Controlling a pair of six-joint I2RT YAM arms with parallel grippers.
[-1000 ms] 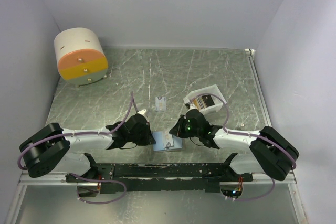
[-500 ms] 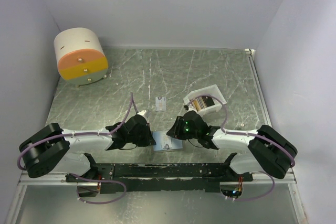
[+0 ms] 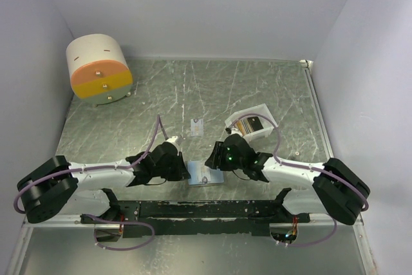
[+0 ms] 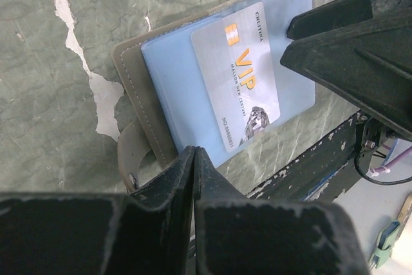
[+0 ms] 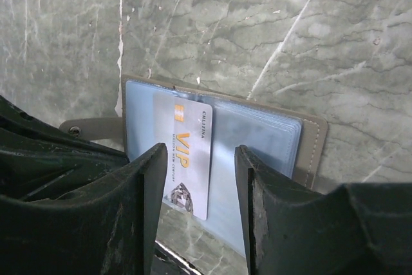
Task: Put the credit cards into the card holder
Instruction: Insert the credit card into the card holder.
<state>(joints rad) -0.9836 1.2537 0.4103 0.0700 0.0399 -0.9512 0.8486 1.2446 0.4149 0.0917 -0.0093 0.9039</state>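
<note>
Hovering right gripper (image 5: 199,159) above the card holder (image 4: 170,88), fingers parted, holding nothing; resting left gripper (image 4: 194,156) closed, empty, beside its snap tab (image 4: 131,156). The VIP card (image 4: 238,82) is lying on its blue inside.

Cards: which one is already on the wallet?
The grey VIP card, lying on the blue inside of the open card holder. A second card lies loose on the table farther out; the other cards sit in the white tray.
</note>
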